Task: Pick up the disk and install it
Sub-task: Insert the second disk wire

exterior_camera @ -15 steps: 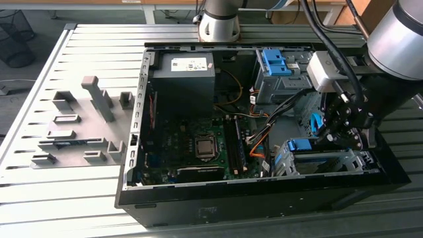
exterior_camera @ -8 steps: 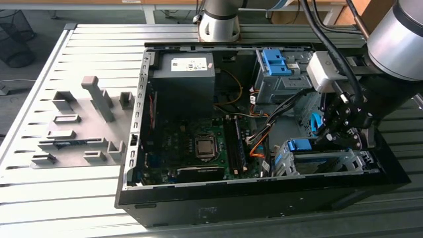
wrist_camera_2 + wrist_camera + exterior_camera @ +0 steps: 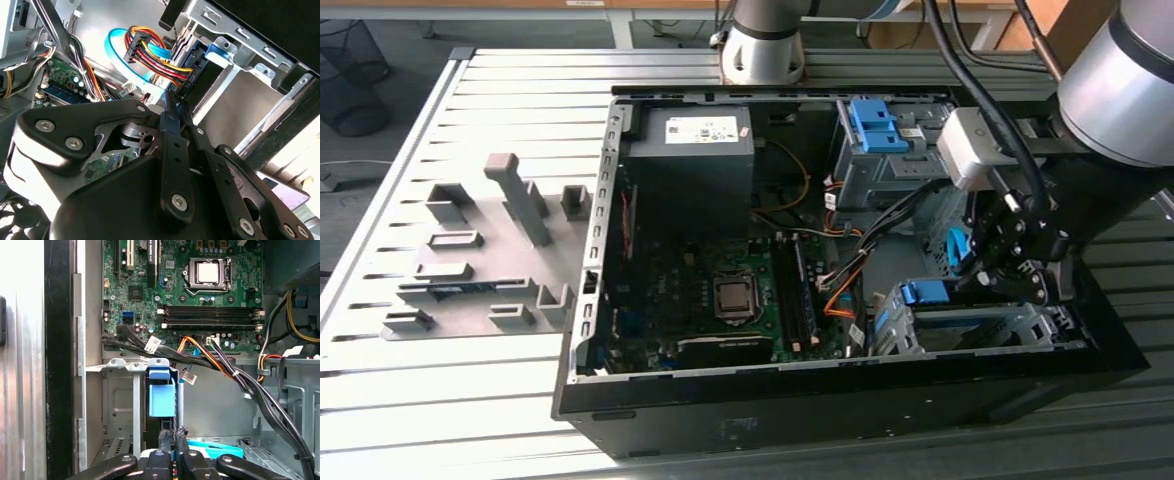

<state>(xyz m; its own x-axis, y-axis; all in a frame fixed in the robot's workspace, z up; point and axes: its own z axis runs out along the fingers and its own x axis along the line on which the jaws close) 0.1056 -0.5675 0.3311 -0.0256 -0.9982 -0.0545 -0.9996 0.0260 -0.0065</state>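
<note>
The disk point(image 3: 939, 293) stands on edge in the grey drive cage point(image 3: 1014, 330) at the case's corner, near the exterior view's right. Its blue rail faces up. In the first wrist view the disk point(image 3: 162, 395) shows as a blue piece over a dark slab inside the cage slot point(image 3: 117, 405). In the second wrist view its dark edge point(image 3: 197, 75) sits beside a silver cage wall point(image 3: 235, 105). My gripper point(image 3: 987, 278) hangs just above the cage. The black fingers are drawn together, and the gripper point(image 3: 173, 436) point(image 3: 174, 100) has its tips at the disk's end. I see the disk's edge clamped between them.
The open case holds a motherboard point(image 3: 707, 290), a black power supply point(image 3: 694, 150) and a blue bracket on a second cage point(image 3: 874, 125). Cable bundles point(image 3: 220, 365) point(image 3: 150, 50) run close beside the gripper. Grey fixtures point(image 3: 480, 250) stand on the slatted table at the exterior view's left.
</note>
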